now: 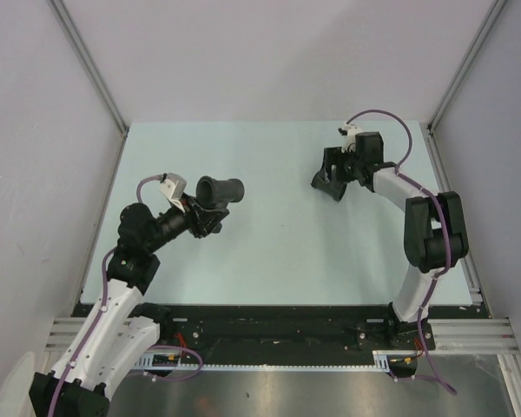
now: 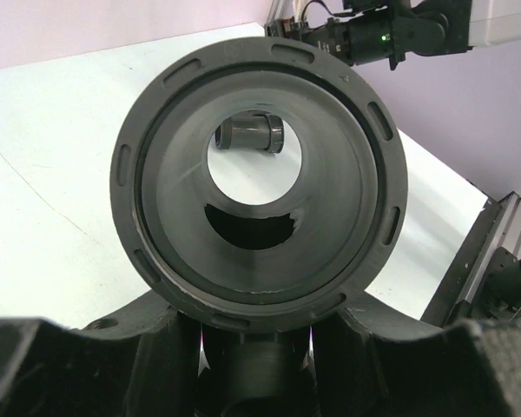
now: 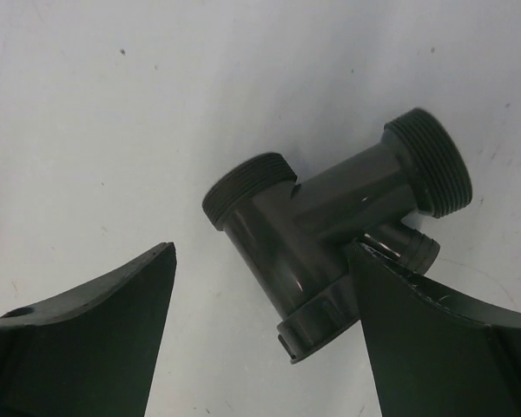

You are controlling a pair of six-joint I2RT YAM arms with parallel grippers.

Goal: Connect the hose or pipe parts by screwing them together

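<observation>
My left gripper is shut on the short flared tube and holds it above the table at the left. The left wrist view looks straight down the tube's wide ringed mouth, with my fingers clamped on its narrower part below. Through the bore a port of the branched fitting shows on the far table. My right gripper stands open at the back right. In its wrist view the branched fitting lies on the table between the spread fingers, against the right one. In the top view the fitting is partly hidden under the gripper.
Pale walls with metal corner posts close in the table on three sides. A black rail carries both arm bases along the near edge. Purple cables loop off each wrist.
</observation>
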